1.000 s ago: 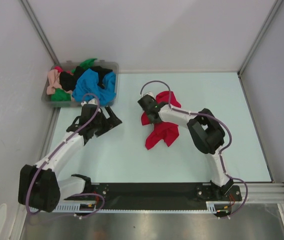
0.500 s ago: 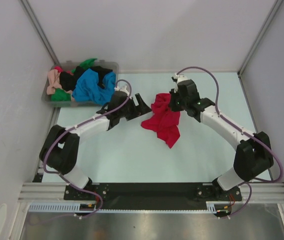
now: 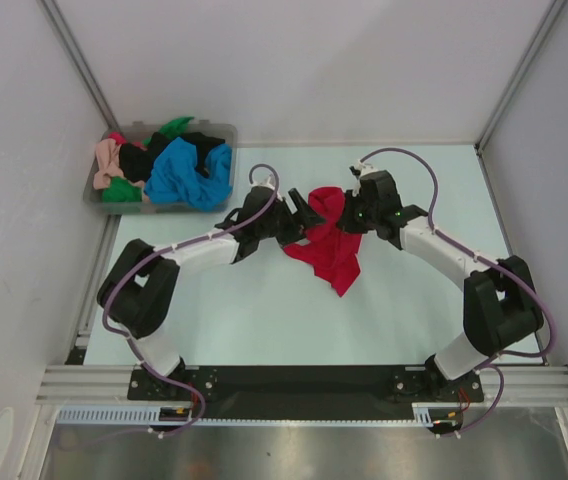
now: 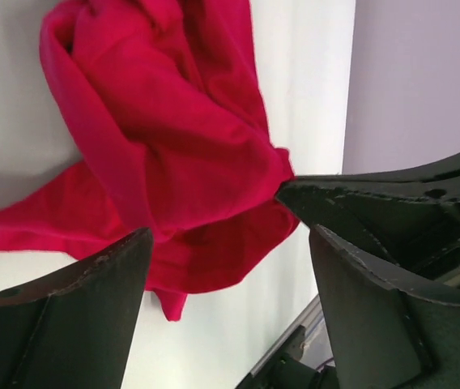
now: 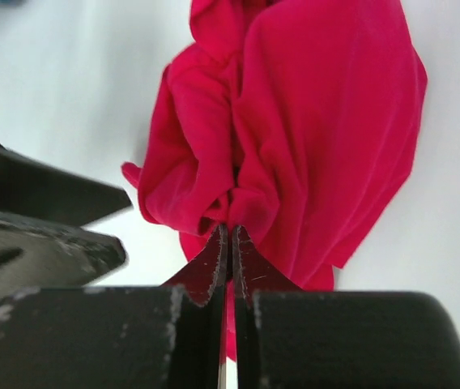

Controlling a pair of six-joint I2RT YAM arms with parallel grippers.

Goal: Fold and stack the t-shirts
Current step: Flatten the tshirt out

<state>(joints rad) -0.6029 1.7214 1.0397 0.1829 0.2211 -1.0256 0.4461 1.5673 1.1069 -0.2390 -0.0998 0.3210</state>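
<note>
The red t-shirt (image 3: 330, 246) hangs bunched above the middle of the table, with its lower tip trailing toward the front. My right gripper (image 3: 348, 212) is shut on the shirt's upper part; in the right wrist view the gripper (image 5: 230, 232) pinches a fold of the red cloth (image 5: 319, 121). My left gripper (image 3: 304, 214) is right at the shirt's left side. In the left wrist view the gripper (image 4: 230, 271) is open, and the red cloth (image 4: 173, 121) hangs just beyond and partly between its fingers (image 4: 60, 324). The other t-shirts, blue (image 3: 190, 172), green (image 3: 175, 127), black and pink, lie in the bin.
The clear grey bin (image 3: 114, 206) stands at the back left of the pale table (image 3: 264, 320), against the left wall. White walls close in the back and both sides. A black rail (image 3: 294, 380) with the arm bases runs along the near edge.
The left arm has swung right from beside the bin to the red shirt, its jaws narrowing a little. The right gripper has carried the shirt up and to the right.
</note>
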